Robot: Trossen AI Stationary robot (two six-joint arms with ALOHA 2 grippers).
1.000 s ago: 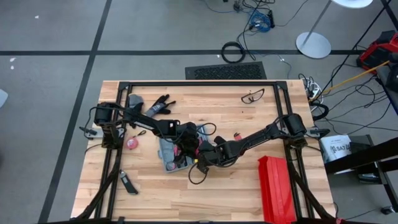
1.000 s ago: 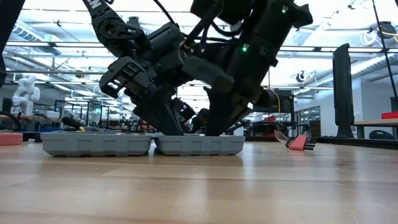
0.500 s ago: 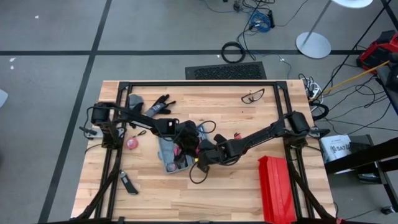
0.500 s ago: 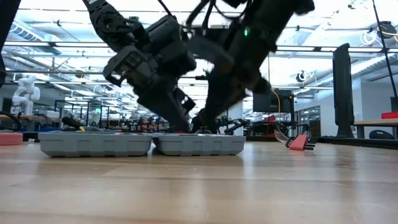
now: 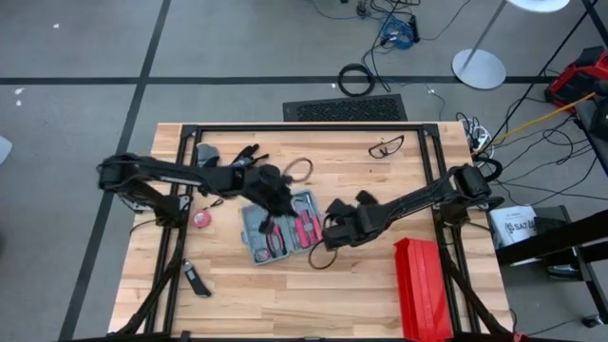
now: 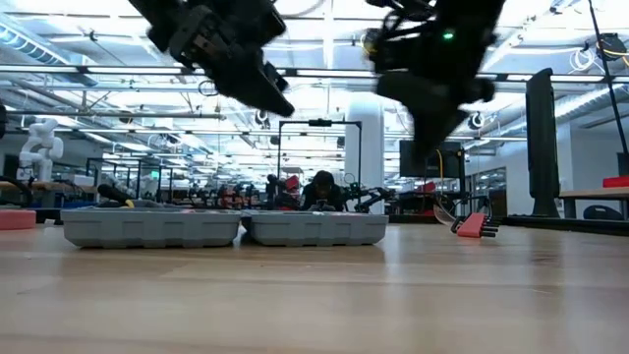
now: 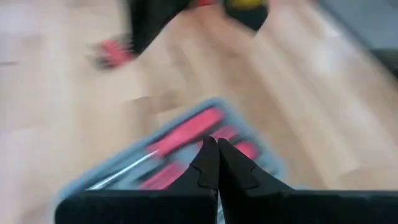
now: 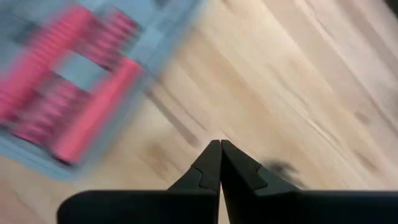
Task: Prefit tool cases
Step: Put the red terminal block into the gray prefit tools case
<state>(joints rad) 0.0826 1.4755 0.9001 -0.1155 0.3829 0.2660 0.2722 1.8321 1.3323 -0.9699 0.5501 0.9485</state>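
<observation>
On the tabletop (image 5: 237, 294) middle lies the open tool case (image 5: 281, 227) (red-handled tools inside); above it hover the left end effector (image 5: 274, 199) and right end effector (image 5: 332, 226), both clenched, holding nothing

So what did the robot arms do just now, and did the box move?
Both arms lifted up off the open tool case: the left gripper mostly straight up, the right gripper also toward its side. Both are shut and empty. The tool case and the red box stayed put.
</observation>
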